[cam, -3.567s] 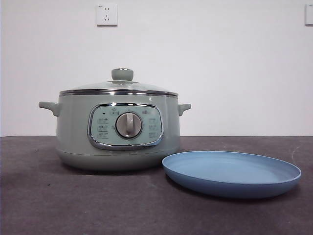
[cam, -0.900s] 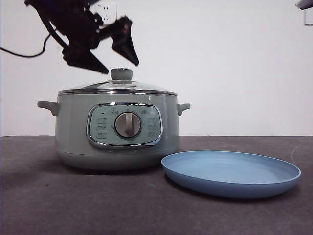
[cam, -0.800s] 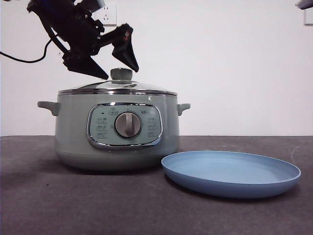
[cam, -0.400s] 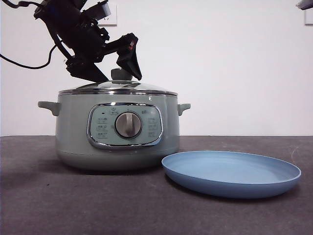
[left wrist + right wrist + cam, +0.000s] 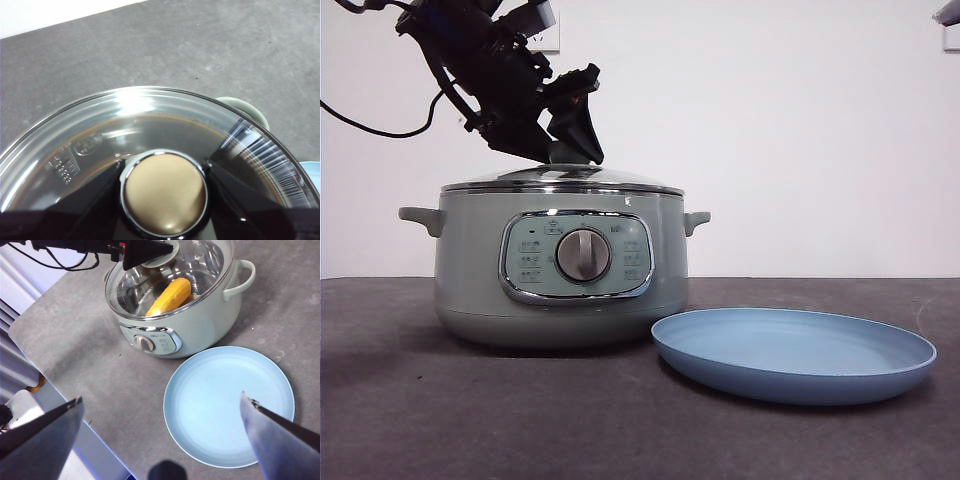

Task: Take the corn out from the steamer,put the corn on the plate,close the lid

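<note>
the plate (image 5: 793, 352) lies nearest, at about 4 o'clock from the steamer (image 5: 560, 265) and just beside its base, bare. the steamer stands behind it with the lid (image 5: 562, 180) seated on its rim. the corn (image 5: 169, 296) lies inside under the glass. the left gripper (image 5: 164, 192) is down on the lid, its jaws set close on either side of the knob (image 5: 165, 194). the right gripper (image 5: 160, 427) hangs high above the plate, spread wide and holding nothing.
</note>
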